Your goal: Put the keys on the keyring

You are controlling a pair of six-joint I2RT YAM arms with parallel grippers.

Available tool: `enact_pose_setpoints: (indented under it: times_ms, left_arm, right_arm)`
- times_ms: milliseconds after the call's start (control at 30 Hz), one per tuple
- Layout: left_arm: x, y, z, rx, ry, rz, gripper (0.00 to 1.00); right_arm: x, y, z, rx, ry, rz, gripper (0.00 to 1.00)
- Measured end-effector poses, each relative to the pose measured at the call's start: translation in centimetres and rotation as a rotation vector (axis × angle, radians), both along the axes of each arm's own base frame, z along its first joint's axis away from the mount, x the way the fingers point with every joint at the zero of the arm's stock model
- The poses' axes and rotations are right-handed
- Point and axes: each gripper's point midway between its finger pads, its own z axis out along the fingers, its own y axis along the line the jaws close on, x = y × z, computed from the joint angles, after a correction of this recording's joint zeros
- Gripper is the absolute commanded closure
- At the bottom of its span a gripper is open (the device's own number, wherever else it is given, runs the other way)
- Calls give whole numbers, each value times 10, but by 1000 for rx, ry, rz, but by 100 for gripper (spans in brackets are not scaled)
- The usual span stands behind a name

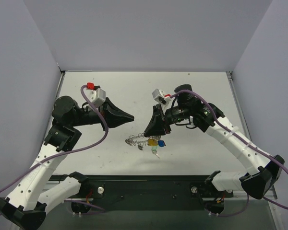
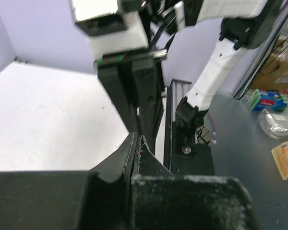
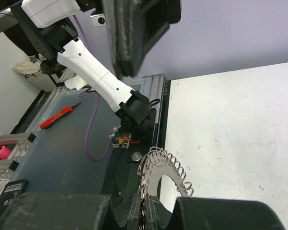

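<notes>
The keyring [image 1: 136, 142] is a silvery ring with a coiled rim, and it also shows in the right wrist view [image 3: 167, 171]. My right gripper [image 1: 146, 133] is shut on its edge, its jaws closed on the rim [image 3: 148, 208], and the ring sticks out past the fingertips. Small keys hang beside it in the top view: yellow [image 1: 152, 143], blue [image 1: 162, 143] and green [image 1: 155, 150]. They are hidden in the wrist views. My left gripper [image 1: 130, 117] is shut and empty [image 2: 137, 140], hovering just up and left of the keyring and pointing at my right gripper.
The white table [image 1: 192, 91] is walled on the left, back and right. The black base rail [image 1: 149, 189] runs along the near edge. Off the table lie a red-handled tool [image 3: 60, 116] and some packets [image 2: 270, 100].
</notes>
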Motion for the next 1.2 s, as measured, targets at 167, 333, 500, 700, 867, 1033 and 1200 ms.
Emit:
enact_pose_setpoints:
  times_ms: [167, 333, 500, 700, 867, 1033, 1200]
  left_arm:
    - [-7, -2, 13, -46, -40, -45, 82]
    - [8, -6, 4, 67, 2, -42, 18]
    - [15, -1, -19, 203, 60, -7, 20]
    - [1, -5, -50, 335, 115, -44, 36]
    - [-12, -19, -75, 419, 147, -108, 44]
    - [-10, -23, -88, 462, 160, -112, 55]
    - [-10, -23, -91, 479, 162, -113, 76]
  right_arm:
    - [-2, 0, 0, -2, 26, 2, 100]
    - [-3, 0, 0, -3, 31, -1, 100]
    - [-2, 0, 0, -2, 30, -2, 100]
    - [-2, 0, 0, -1, 31, -3, 100]
    - [0, 0, 0, -3, 33, -7, 100]
    - [1, 0, -1, -4, 34, -10, 100]
    - [1, 0, -1, -4, 34, -10, 100]
